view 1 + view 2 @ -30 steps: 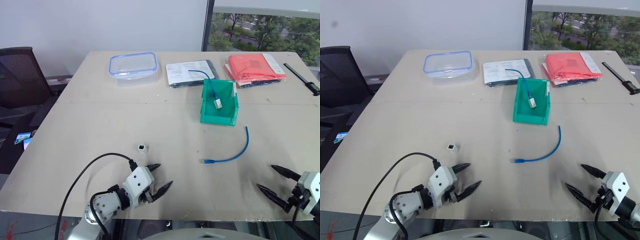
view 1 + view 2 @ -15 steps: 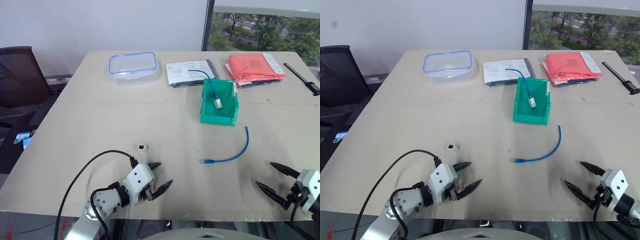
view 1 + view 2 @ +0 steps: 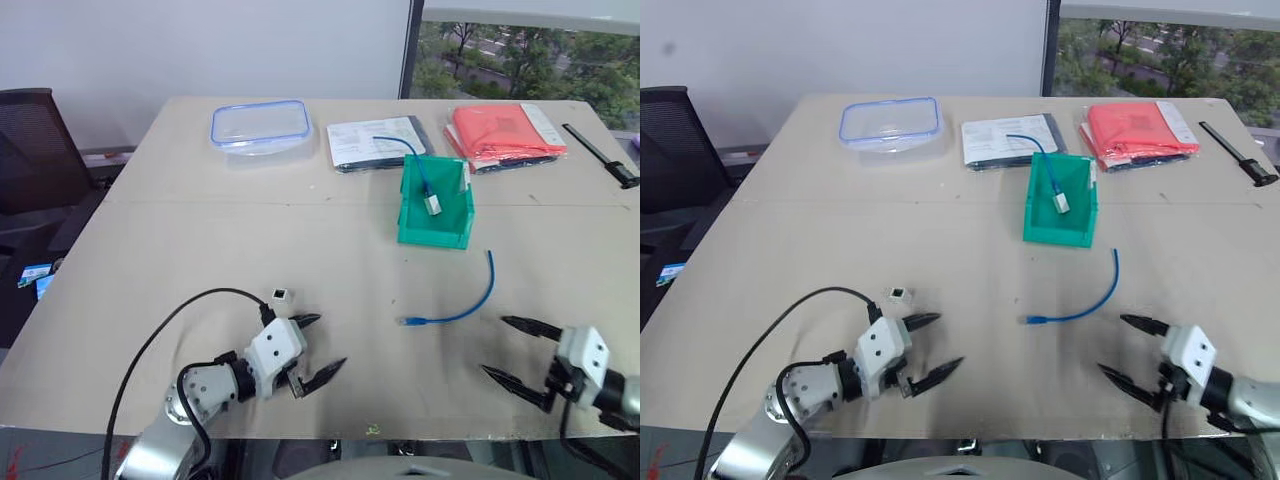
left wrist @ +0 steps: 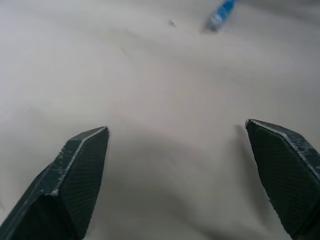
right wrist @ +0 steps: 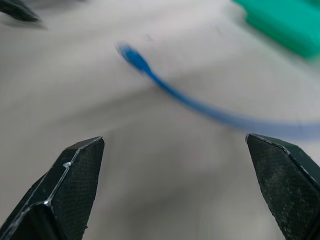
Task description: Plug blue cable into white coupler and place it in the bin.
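left eye view: blue cable [image 3: 462, 308] loose on table [image 3: 180, 240], both grippers open.

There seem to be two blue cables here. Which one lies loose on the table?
The curved blue cable in front of the green bin lies loose on the table. The other blue cable runs into the bin and ends in a white block.

Two blue cables — one loose [image 3: 462, 304], one in the bin [image 3: 420, 170]; two white couplers [image 3: 281, 296], one green bin [image 3: 434, 231], one clear tub [image 3: 261, 126].
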Controlling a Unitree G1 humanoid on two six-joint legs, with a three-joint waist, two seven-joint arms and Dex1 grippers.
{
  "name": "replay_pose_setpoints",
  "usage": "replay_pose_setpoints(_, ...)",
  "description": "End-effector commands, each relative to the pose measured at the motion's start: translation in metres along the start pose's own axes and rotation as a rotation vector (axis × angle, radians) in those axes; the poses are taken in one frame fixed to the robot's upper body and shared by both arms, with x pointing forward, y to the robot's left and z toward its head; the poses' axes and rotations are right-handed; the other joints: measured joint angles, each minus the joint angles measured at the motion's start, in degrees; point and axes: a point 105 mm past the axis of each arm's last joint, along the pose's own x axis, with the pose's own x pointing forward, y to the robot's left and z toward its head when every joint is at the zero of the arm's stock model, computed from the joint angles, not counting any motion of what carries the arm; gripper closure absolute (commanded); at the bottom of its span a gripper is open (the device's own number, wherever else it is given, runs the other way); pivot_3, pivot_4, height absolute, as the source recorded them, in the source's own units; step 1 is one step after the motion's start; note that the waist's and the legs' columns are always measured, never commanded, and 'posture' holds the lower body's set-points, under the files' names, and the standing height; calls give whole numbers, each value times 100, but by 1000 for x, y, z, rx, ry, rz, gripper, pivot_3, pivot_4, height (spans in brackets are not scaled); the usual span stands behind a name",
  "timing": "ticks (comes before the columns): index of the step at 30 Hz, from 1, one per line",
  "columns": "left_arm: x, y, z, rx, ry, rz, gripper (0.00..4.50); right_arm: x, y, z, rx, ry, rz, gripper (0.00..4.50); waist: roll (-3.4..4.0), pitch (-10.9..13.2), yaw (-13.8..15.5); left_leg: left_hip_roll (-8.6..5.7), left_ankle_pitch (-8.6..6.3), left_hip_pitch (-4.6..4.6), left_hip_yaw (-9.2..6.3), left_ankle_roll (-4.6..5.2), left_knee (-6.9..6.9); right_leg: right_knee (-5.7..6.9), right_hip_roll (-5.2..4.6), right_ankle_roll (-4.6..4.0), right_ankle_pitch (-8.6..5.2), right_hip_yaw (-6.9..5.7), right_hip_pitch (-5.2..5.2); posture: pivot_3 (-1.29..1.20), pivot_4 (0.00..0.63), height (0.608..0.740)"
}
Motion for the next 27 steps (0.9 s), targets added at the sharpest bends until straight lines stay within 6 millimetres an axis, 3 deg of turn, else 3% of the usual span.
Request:
replay_pose_setpoints(1, -2, 2, 22, 37, -41, -95, 21, 31, 2, 9, -76, 50, 76, 0, -12, 7, -15, 0, 0, -7, -1, 0, 1, -1, 0, 0, 0, -4, -6, 0, 150, 736)
replay_pose_setpoints(8, -10, 2, 49, 83, -18, -299, 21, 74, 0, 16, -69, 64, 210, 0, -23, 15, -34, -3, 16, -85, -36, 22, 27, -4, 5, -23, 15, -48, -41, 0, 150, 736)
replay_pose_setpoints(9, -13, 2, 52, 86, -9, -326, 6, 78, 0, 18, -69, 58, 227, 259, -27, 18, -41, -4, 16, -84, -37, 22, 28, -3, 6, -17, 18, -49, -39, 0, 150, 736)
replay_pose_setpoints(13, -16, 2, 60, 99, 11, -370, 0, 87, 3, 21, -83, 62, 284, 1780, -27, 19, -90, -5, 16, -81, -48, 22, 34, -2, 12, -1, 25, -61, -28, 0, 150, 736)
replay_pose_setpoints(18, -15, 11, 63, 127, 27, -340, 0, 90, 3, 19, -105, 80, 315, 4445, -30, 21, -95, -5, 17, -74, -49, 22, 45, 16, 33, 19, 16, -59, -25, 0, 150, 736)
replay_pose_setpoints(22, -12, 25, 70, 146, 32, -301, 0, 100, -6, 27, -125, 66, 313, 4445, -31, 22, -99, -4, 25, -69, -53, 10, 52, 30, 37, 10, 10, -57, -24, 0, 150, 736)
replay_pose_setpoints(27, -6, 52, 90, 205, 34, -269, 0, 130, -26, 50, -144, 15, 298, 4445, -43, 32, -104, 2, 40, -66, -65, -9, 58, 48, 53, -4, 16, -59, -25, 0, 150, 736)
